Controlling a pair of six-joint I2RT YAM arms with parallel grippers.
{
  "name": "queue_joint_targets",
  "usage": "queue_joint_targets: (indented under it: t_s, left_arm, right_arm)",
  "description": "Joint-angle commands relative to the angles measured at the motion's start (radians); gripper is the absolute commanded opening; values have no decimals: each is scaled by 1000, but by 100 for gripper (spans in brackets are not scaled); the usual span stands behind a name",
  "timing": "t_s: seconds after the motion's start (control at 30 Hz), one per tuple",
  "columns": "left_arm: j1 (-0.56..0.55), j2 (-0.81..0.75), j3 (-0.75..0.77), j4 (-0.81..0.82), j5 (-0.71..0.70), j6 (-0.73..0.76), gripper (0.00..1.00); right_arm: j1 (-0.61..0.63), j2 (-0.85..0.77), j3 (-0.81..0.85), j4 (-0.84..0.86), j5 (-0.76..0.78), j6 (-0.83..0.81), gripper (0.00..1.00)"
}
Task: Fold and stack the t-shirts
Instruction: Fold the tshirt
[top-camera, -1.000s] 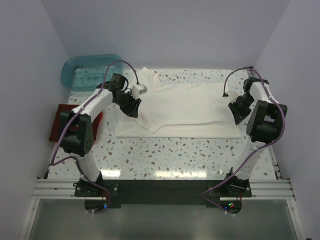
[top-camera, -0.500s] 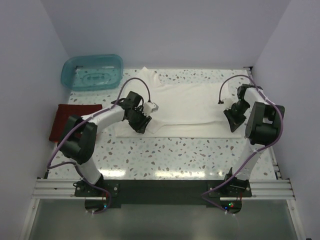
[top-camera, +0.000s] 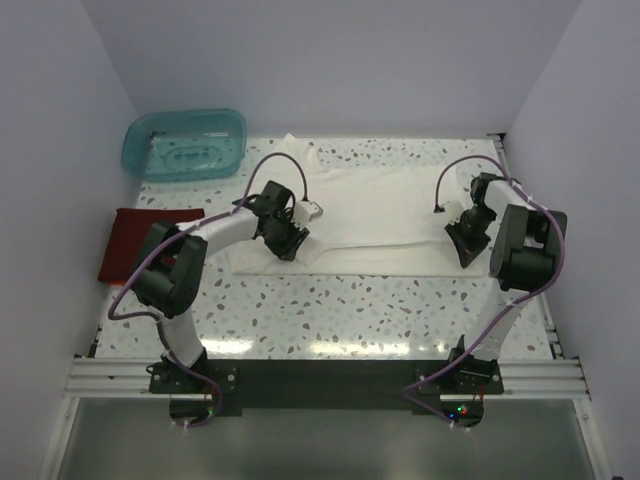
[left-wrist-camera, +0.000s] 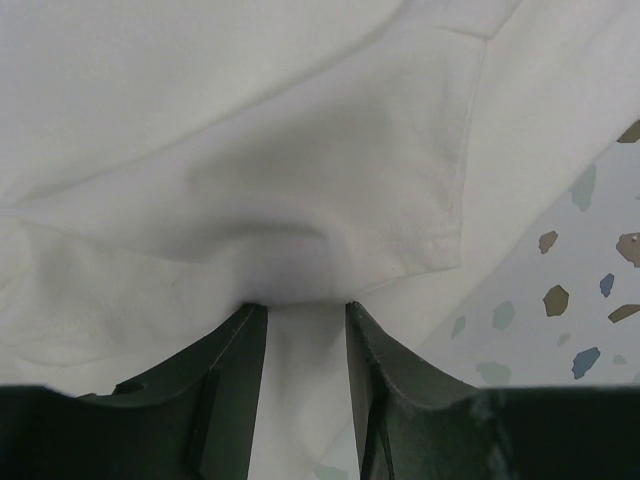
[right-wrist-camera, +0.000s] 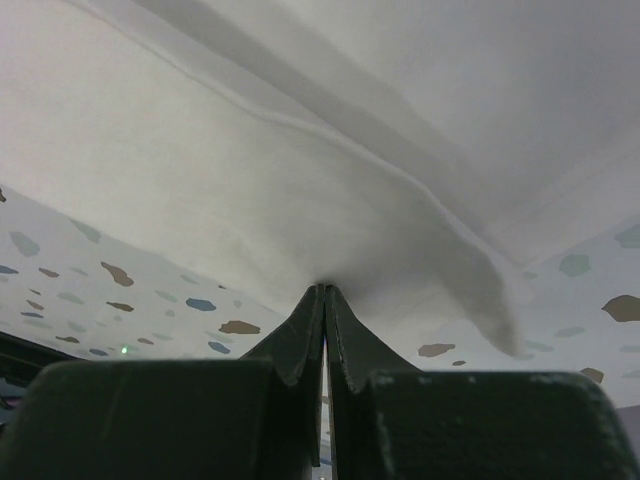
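The cream-white t-shirt (top-camera: 380, 215) lies spread across the middle of the table, its left sleeve folded inward. My left gripper (top-camera: 289, 243) is over the shirt's left front part. In the left wrist view its jaws (left-wrist-camera: 298, 305) stand apart with white cloth (left-wrist-camera: 300, 150) bunched at the fingertips. My right gripper (top-camera: 466, 248) is at the shirt's right front edge. In the right wrist view it (right-wrist-camera: 324, 288) is shut on a pinched fold of the white cloth (right-wrist-camera: 300, 120). The dark red folded shirt (top-camera: 130, 245) lies at the far left. I see no orange shirt.
A translucent teal tub (top-camera: 185, 143) stands at the back left corner. The speckled table (top-camera: 350, 310) shows bare between the shirt and the arm bases. Walls close in the left, back and right sides.
My left gripper moved right and nearer across the shirt's left side, uncovering the red shirt. My right gripper shifted slightly left and nearer.
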Motion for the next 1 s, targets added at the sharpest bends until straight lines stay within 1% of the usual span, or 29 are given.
queue_joint_targets:
  t_s: [0.0,0.13,0.3,0.5,0.6,0.7,0.8,0.87,0.9,0.93,0.97]
  left_arm:
    - [-10,-11,55,73,-8,6,42]
    - [-10,13,99,85,-14,8,42]
    - [-10,82,161,116,-23,5,42]
    - [-9,150,240,226,-45,6,42]
    - [-7,186,283,246,-51,2,42]
    - [2,191,329,281,-34,-11,42]
    - [35,167,372,259,53,-30,45]
    - [92,148,402,181,180,-32,49]
    - [117,129,409,142,228,-21,51]
    - [140,116,408,83,289,-18,52]
    - [195,107,405,52,318,-17,53]
  right_arm:
    - [0,-24,-2,21,18,4,2]
    - [1,-21,6,21,19,5,2]
    - [1,-26,15,7,25,4,2]
    - [0,-44,20,-11,31,-1,2]
    - [1,-53,26,-21,25,4,2]
    - [3,-69,50,-42,-7,11,4]
    - [16,-86,119,-103,-111,22,8]
    - [53,-109,182,-137,-201,45,11]
    - [75,-118,199,-140,-224,57,14]
    - [102,-129,222,-134,-237,71,15]
    - [168,-145,230,-114,-251,86,15]
